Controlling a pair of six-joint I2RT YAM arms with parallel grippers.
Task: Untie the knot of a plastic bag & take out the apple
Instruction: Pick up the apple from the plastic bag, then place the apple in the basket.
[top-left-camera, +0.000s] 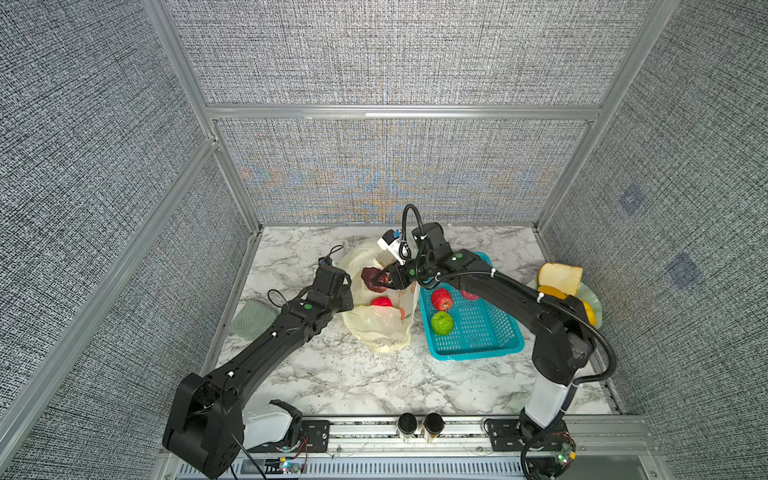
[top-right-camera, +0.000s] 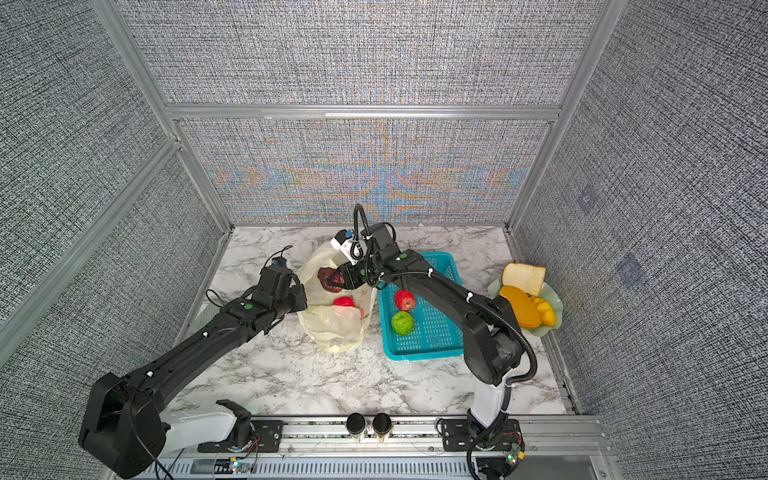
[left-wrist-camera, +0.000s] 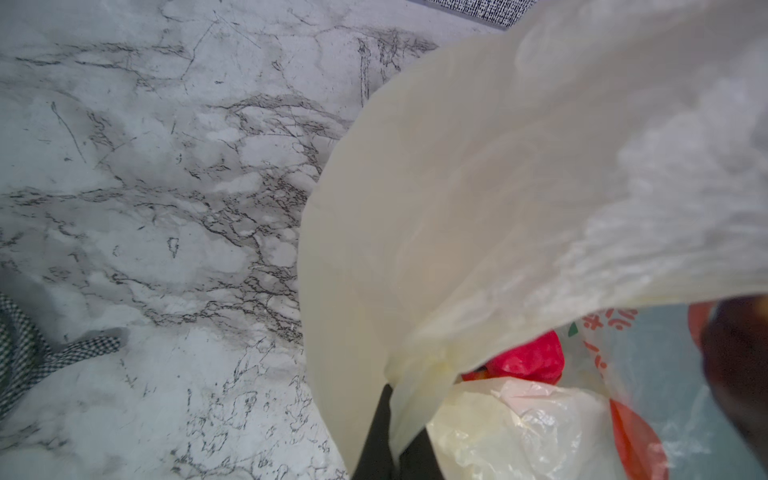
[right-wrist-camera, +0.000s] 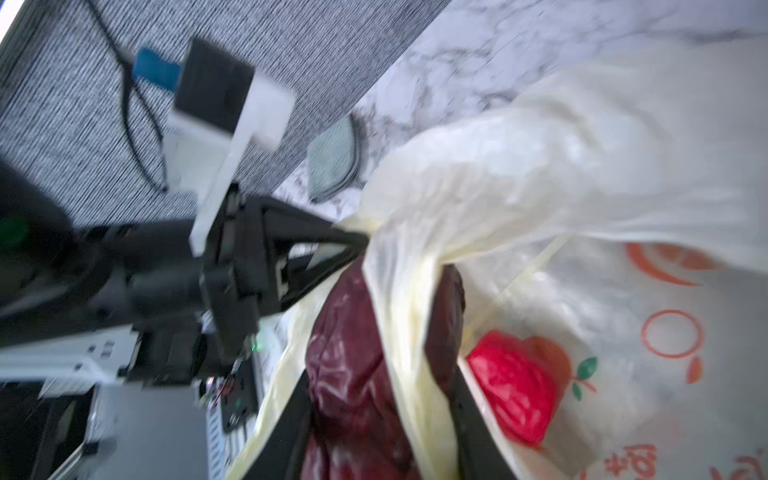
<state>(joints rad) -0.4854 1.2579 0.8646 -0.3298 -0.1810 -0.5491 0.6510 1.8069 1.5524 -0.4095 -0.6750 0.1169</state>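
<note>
left gripper (left-wrist-camera: 397, 399) sits closest to the left wrist lens. both dark fingers are pressed fully together on a bunched handle strip (left-wrist-camera: 415, 374) of the plastic bag (left-wrist-camera: 498, 187). from this pinch point the pale yellow film fans out away from the fingertips, above the marble table (left-wrist-camera: 166, 166). a red fruit (left-wrist-camera: 528, 357) lies inside the bag under the lifted film.

right wrist view, blurred: right gripper (right-wrist-camera: 382, 374) has its fingers (right-wrist-camera: 286, 428) partly apart, one against each flank of a dark maroon fruit (right-wrist-camera: 345, 353). the fruit's long axis runs in line with the fingers, and its far end projects past the fingertips. the handle strip (right-wrist-camera: 399, 324) runs from the left gripper (right-wrist-camera: 357, 241) pinch across the fruit, between the fingers. the red fruit (right-wrist-camera: 515, 386) lies beside them against the printed bag wall.

both top views: the plastic bag (top-left-camera: 382, 328) (top-right-camera: 336, 328) lies between the arms. its long axis runs from the base rail toward the back wall, and its mouth is open and faces up. the left gripper (top-left-camera: 348, 301) clamps the left rim. the right gripper (top-left-camera: 384, 279) holds the dark maroon fruit (top-left-camera: 372, 277) (top-right-camera: 326, 277) over the mouth, with the fruit pointing toward the left arm. a turquoise basket (top-left-camera: 478, 353) stands just beside the bag, on the right arm's side.
</note>
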